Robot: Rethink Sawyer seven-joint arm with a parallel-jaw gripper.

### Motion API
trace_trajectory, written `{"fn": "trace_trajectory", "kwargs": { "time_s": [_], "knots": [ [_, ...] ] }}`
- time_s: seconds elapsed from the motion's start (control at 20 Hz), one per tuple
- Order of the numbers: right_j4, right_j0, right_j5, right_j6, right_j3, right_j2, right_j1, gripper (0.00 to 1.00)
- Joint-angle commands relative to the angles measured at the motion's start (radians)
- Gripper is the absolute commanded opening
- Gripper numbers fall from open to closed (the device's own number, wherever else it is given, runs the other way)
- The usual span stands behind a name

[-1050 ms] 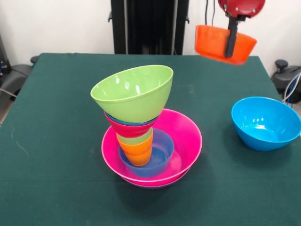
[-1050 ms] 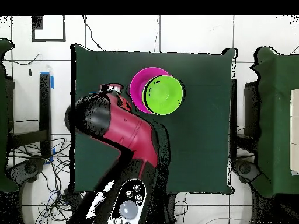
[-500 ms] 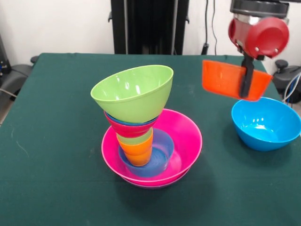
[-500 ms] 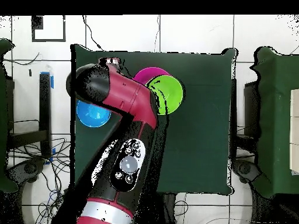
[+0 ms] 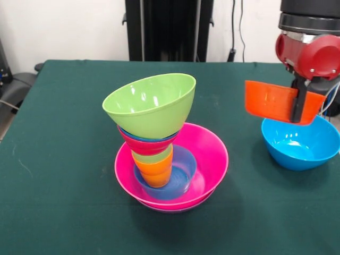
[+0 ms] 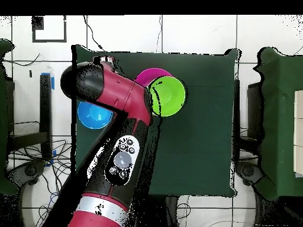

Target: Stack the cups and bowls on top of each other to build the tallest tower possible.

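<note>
My hand pinches the small orange bowl by its rim, held high, off to one side of the sky-blue bowl at right; I should carry it on to the right, away from the tower.

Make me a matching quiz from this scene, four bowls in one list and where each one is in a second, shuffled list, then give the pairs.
Things:
1. small orange bowl
2. lime green bowl
3. sky-blue bowl
4. pink bowl

Places:
A. at the top of the tower
B. alone on the table
C. held in the air by the gripper
D. wide base around the tower

Pairs: 1-C, 2-A, 3-B, 4-D
</note>
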Motion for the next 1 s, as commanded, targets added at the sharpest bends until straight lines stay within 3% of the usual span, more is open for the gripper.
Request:
{"fn": "trace_trajectory", "kwargs": {
  "time_s": [0.05, 0.7, 1.0],
  "knots": [
    [0.045, 0.04, 0.037, 0.204, 0.038, 0.119, 0.01, 0.0],
    [0.07, 0.106, 0.056, 0.241, 0.051, 0.072, 0.038, 0.0],
    [0.061, 0.06, 0.028, 0.152, 0.087, 0.096, 0.037, 0.0]
  ]
}}
